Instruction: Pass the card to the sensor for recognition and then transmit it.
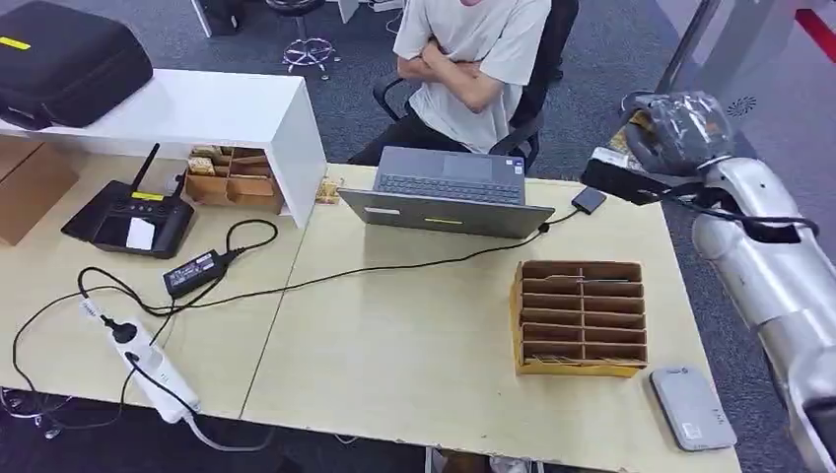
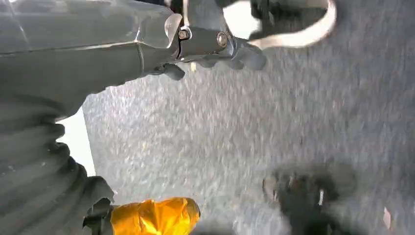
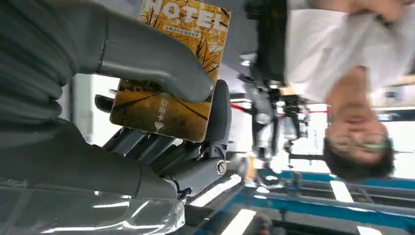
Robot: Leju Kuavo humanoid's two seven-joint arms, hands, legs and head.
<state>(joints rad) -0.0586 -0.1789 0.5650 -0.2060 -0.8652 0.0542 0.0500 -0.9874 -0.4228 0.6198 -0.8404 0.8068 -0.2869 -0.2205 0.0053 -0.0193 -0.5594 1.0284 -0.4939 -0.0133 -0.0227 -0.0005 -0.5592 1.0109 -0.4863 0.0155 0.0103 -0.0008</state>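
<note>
Yellow card in right hand faces a seated person.

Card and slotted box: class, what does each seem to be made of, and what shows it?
Card: probably glossy plastic, flat and stiff with a printed yellow picture, pinched by the right hand. Slotted box: seemingly cardboard, matte brown with thin folded dividers.

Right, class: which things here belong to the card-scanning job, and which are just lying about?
Job: orange printed hotel card, held by the right hand; grey flat rectangular pad, likely the sensor.
Lying about: grey laptop; white power strip; black zipped case; black antenna device.
</note>
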